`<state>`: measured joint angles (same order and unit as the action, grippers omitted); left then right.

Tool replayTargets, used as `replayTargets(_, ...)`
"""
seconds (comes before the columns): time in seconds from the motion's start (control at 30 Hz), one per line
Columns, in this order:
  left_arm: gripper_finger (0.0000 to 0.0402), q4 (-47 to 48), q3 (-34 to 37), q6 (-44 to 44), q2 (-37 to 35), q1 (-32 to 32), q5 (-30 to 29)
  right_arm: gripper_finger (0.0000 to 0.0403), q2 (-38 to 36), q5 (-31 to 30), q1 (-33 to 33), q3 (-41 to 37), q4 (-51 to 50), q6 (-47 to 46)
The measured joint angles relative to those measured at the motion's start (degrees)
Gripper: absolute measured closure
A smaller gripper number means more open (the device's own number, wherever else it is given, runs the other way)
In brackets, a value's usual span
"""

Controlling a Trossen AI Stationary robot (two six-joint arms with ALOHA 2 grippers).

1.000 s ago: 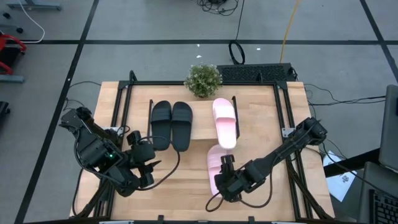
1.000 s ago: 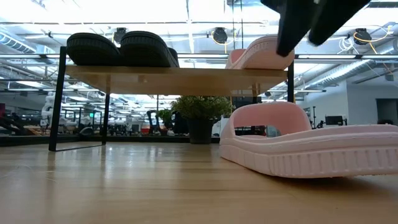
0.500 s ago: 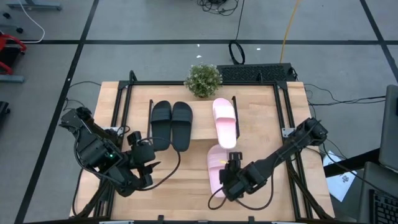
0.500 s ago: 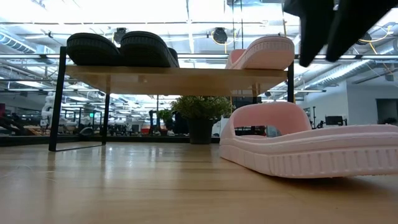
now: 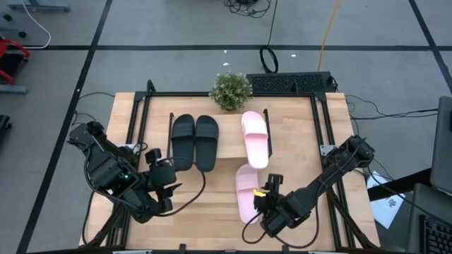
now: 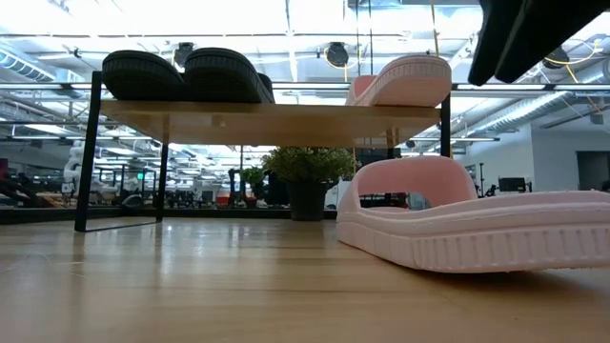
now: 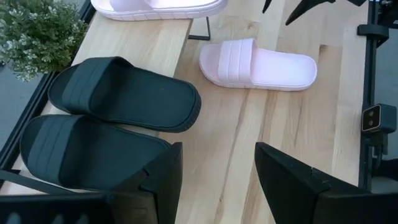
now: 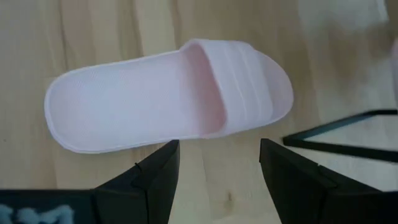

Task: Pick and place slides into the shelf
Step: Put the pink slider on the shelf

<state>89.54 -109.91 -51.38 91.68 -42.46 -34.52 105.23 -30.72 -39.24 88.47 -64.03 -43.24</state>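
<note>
Two black slides (image 5: 183, 140) (image 5: 206, 141) and one pale pink slide (image 5: 256, 139) lie sole-down on the shelf's top board (image 5: 229, 137). The second pink slide (image 5: 246, 192) lies flat on the table in front of the shelf, strap toward it. My right gripper (image 5: 267, 185) hovers open just right of this slide; in the right wrist view the slide (image 8: 168, 96) lies beyond the gripper (image 8: 217, 168), untouched. My left gripper (image 5: 159, 176) waits open near the table's left side, in front of the black slides (image 7: 124, 93).
A potted plant (image 5: 231, 90) stands at the table's far edge behind the shelf. The shelf's thin black legs (image 8: 342, 134) stand close to the pink slide's strap end. Black frame rails (image 5: 326, 148) run along both table sides. Bare wood lies between the arms near the near edge.
My right gripper has drawn off from above the pink slide on the table toward the table's right edge, staying open. The slide has kept its place. The left arm has stayed still.
</note>
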Motion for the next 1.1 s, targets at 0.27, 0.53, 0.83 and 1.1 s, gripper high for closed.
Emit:
replayTargets(0.27, 0.0204, 0.0, 0.0, 0.6, 0.0, 0.0, 0.0, 0.019, -0.1, -0.8, -2.4, -4.0, 0.6, -7.0)
replayTargets(0.53, 0.0204, 0.3, 0.0, 1.3, 0.0, 0.0, 0.0, 0.019, 0.0, -3.6, -3.3, -10.8, 9.4, -10.2)
replayTargets(0.83, 0.0204, 0.3, 0.0, 1.2, 0.0, 0.0, -0.1, 0.019, 0.0, -8.9, -1.9, -15.4, 16.1, -12.2)
replayTargets(1.1, 0.0204, 0.3, 0.0, 1.1, 0.0, 0.0, -0.1, 0.019, 0.0, -11.4, -0.3, -15.5, 18.9, -11.0)
